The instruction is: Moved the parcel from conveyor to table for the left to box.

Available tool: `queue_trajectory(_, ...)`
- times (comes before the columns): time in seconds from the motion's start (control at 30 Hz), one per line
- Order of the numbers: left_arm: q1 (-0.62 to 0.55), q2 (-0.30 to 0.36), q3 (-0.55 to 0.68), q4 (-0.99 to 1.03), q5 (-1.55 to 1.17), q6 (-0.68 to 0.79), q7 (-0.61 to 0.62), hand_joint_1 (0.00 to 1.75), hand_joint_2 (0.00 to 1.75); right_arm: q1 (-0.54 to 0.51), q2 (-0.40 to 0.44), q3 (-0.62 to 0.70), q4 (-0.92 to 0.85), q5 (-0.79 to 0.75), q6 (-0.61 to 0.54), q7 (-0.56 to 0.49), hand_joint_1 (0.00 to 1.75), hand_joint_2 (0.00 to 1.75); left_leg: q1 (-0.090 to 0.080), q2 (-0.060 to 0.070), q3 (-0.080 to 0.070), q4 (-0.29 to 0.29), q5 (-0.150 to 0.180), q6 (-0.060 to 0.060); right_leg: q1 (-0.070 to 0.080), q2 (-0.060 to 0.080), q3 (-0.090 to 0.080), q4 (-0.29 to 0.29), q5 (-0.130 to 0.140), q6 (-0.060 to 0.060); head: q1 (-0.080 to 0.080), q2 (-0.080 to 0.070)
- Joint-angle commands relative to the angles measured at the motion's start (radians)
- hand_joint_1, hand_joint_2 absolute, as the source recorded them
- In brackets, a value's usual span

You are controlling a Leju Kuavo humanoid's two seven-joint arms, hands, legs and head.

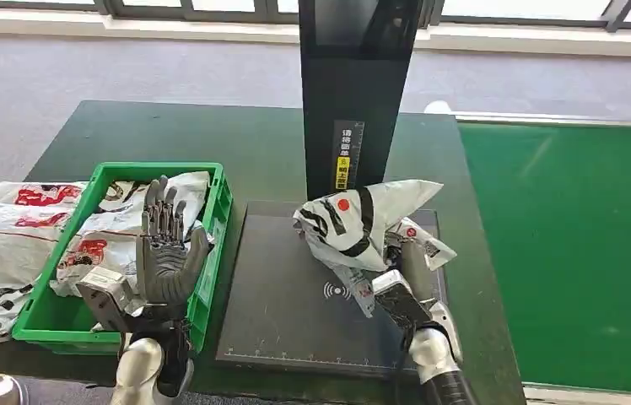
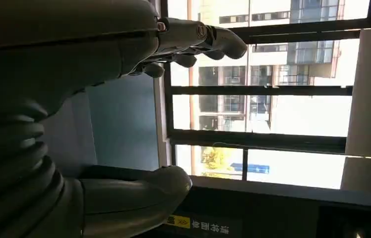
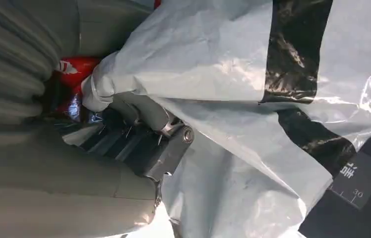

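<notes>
Holding the parcel [image 1: 364,224] in my right hand [image 1: 403,268], I had it at centre right of the head view, over the dark scanning pad [image 1: 287,312] and just in front of the black upright post [image 1: 354,93]. The wrist view showed the thumb and the darker fingers [image 3: 166,148] pinching a bunched fold of the grey-white plastic, not the body of the bag. Whether the bag's lower edge touched the pad, I could not tell.

My left hand [image 1: 164,253] stood upright at lower left of the frame, palm showing, fingers [image 1: 160,211] spread and holding nothing, just in front of the green crate [image 1: 211,278]. That crate already held similar parcels, and more lay on the desk [image 1: 169,135] beyond its left side.

What worried me was the grip. The bag looked slippery and crumpled, so a pinch on one fold could let it slide free or swing. If it dropped toward the right side of the frame it could land on the green conveyor belt [image 1: 574,253] instead of the pad. The post stood close behind, so a forward swing could snag the bag on it. If it were released lopsidedly, the left hand would face an awkward heap.
</notes>
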Motion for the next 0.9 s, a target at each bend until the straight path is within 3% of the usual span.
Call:
queue_trajectory(0.03,-0.015,0.004,-0.001,0.052,0.001,0.001,0.003,0.00,1.75,-0.023,-0.060,0.084,0.059,-0.058,-0.020,0.002,1.75,1.75,0.000,0.001,0.003,-0.003,0.000,0.000,0.000,-0.001,0.003,-0.003,0.000,0.000,0.000,0.000)
queue_trajectory(0.13,-0.025,0.003,-0.006,0.064,-0.003,0.000,0.003,0.00,1.75,-0.036,-0.057,0.081,0.104,-0.050,-0.026,0.002,1.75,1.75,0.000,0.001,0.003,-0.003,0.001,0.000,0.000,0.000,0.003,-0.004,0.001,-0.001,0.000,0.000)
queue_trajectory(0.17,-0.029,0.004,-0.010,0.069,-0.003,0.006,0.003,0.00,1.75,-0.050,-0.054,0.078,0.142,-0.037,-0.029,0.002,0.00,1.75,0.000,0.001,0.002,-0.002,0.000,0.000,0.000,0.000,0.002,-0.002,0.000,0.000,0.000,0.000)
queue_trajectory(0.3,-0.026,0.008,-0.016,0.066,-0.004,0.017,0.003,0.00,1.75,-0.072,-0.043,0.082,0.203,-0.002,-0.026,0.002,0.00,1.75,0.000,0.001,0.003,-0.003,0.001,0.000,0.000,0.000,0.003,-0.003,0.001,-0.001,0.000,0.000)
queue_trajectory(0.33,-0.026,0.008,-0.016,0.066,-0.004,0.017,0.003,0.00,1.75,-0.072,-0.043,0.082,0.203,-0.002,-0.026,0.002,0.00,0.00,0.000,0.001,0.002,-0.001,0.000,0.000,0.000,0.000,0.002,-0.002,0.000,0.000,0.000,0.000)
queue_trajectory(0.9,-0.026,0.008,-0.016,0.066,-0.004,0.017,0.003,0.00,1.75,-0.072,-0.043,0.082,0.203,-0.002,-0.026,0.002,0.00,0.00,0.000,0.001,0.002,-0.002,0.000,0.000,0.000,0.000,0.002,-0.002,0.000,-0.001,0.000,0.000)
